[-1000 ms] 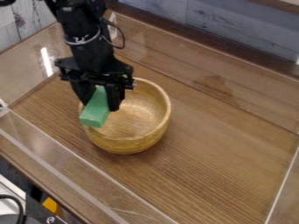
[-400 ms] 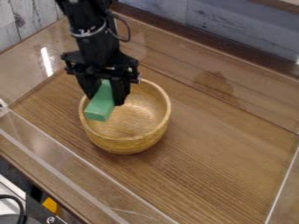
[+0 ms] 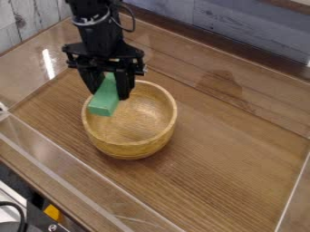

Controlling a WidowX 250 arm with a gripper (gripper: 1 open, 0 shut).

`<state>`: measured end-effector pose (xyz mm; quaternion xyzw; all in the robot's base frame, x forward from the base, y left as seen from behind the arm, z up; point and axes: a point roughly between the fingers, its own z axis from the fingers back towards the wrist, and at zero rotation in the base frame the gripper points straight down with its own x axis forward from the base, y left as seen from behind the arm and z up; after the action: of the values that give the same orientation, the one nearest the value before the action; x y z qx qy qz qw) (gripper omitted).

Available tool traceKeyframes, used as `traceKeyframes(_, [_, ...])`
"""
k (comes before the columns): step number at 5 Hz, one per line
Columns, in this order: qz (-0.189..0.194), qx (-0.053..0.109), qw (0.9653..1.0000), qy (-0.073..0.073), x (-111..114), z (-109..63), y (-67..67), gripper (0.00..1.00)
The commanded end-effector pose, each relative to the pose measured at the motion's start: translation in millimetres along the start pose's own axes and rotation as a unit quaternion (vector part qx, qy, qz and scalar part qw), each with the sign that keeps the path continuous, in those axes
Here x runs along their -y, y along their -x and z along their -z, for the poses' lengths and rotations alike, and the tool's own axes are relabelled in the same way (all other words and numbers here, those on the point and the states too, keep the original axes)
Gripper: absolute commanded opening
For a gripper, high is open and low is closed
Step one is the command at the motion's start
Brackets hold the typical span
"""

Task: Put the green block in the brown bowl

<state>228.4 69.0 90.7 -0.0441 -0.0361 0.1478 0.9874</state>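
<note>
Nearest you sat the round light-brown wooden bowl [image 3: 130,120] on the wooden table [image 3: 230,145]. Over its left rim hung the small flat bright-green block [image 3: 107,96], tilted, pinched between the jaws of the black gripper [image 3: 108,83]. You were at the placing step; next you needed to centre it and release.

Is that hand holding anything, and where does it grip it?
Yes: the hand pinches the green block by its upper end, above the brown bowl.
</note>
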Motion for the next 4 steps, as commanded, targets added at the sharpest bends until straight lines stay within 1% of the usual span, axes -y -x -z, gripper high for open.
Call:
traceKeyframes(1, [0.008, 0.023, 0.9997, -0.004, -8, -1.2, -13.4, 0.0])
traceKeyframes(3, [-0.034, 0.025, 0.9991, -0.008, 7, -13.6, -9.8, 0.0])
traceKeyframes(4, [-0.074, 0.028, 0.9967, -0.014, 10, -11.4, -4.8, 0.0])
